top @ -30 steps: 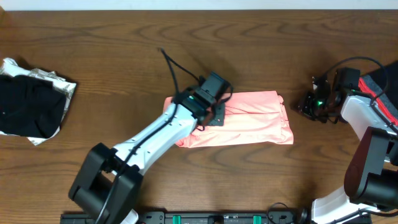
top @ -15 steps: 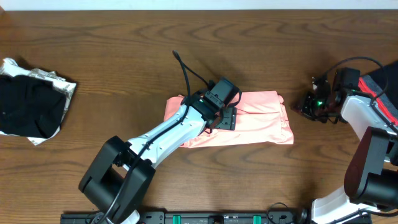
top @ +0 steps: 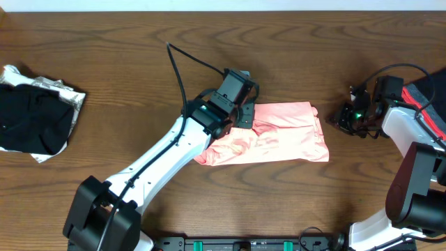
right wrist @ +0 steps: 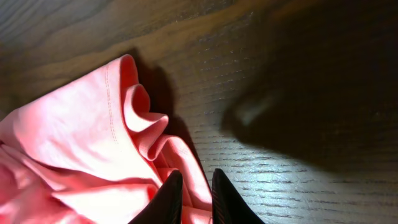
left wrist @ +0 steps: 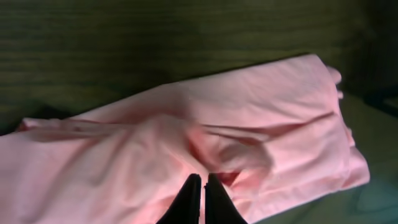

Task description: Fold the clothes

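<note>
Folding seems, by my judgement, well advanced for one garment only. The salmon-pink T-shirt (top: pixel 289 139) lies in the middle of the table (top: pixel 139 42) as a compact, nearly rectangular packet with several layers. Its right side is fairly flat, while its left part is wrinkled and raised; no lettering can be seen.

The left gripper (top: pixel 244 117) is over this wrinkled left part. In the left wrist view the left gripper (left wrist: pixel 200 179) has its fingers almost together, with only a thin slit, and the tips are at a small bump of pink cloth. I cannot tell if a fold is pinched between them.

The right gripper (top: pixel 341 118) is just beside the right edge of the shirt. In the right wrist view its fingers (right wrist: pixel 169 196) are a little apart, a narrow opening, and they hold nothing. The stitched hem of the shirt lies under them, next to bare wood.

What is left, as I judge it: perhaps one more fold or a smoothing of the pink shirt. The black garment (top: pixel 31 118) lies crumpled at the left end of the table on something silvery-white (top: pixel 70 101), and the dark grey-and-red garment (top: pixel 428 94) at the right edge is half out of view. Neither looks folded.
</note>
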